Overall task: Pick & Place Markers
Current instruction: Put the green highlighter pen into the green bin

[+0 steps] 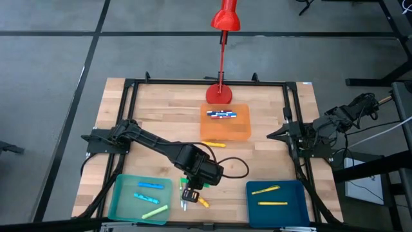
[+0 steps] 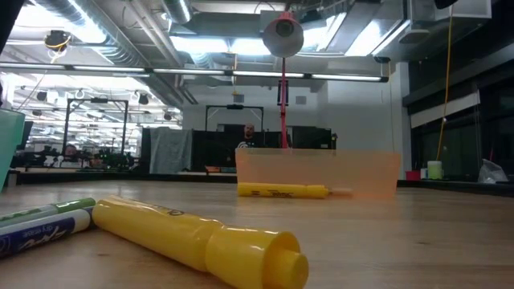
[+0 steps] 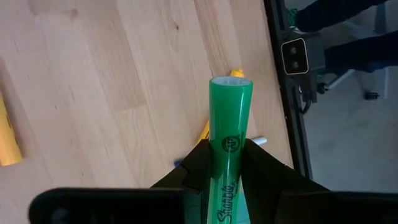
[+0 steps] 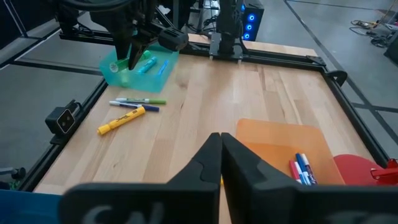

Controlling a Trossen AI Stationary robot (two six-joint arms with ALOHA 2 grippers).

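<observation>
My left gripper [image 1: 187, 193] hangs over the table's near edge, between the teal tray [image 1: 122, 206] and the blue tray [image 1: 297, 205], shut on a green marker [image 3: 231, 112]. Under it a yellow marker [image 1: 203, 202] and a white-bodied marker [image 1: 183, 205] lie flat on the wood. The teal tray holds blue and green markers, the blue tray yellow ones, and the orange tray [image 1: 225, 132] blue and red ones. Another yellow marker [image 1: 216, 144] lies on the table by the orange tray. My right gripper [image 1: 270, 135] waits, shut, at the table's right edge. My left gripper pinches the green marker's barrel [image 3: 225, 163] between its two fingers [image 3: 200, 168]. The fingers point steeply down. The marker lies crosswise between them and sticks out on both sides. It is lifted clear of the table.
A red lamp [image 1: 222, 51] stands on its base behind the orange tray. A black frame [image 1: 193, 82] runs around the tabletop. Bare wood lies between the orange tray and the two near trays.
</observation>
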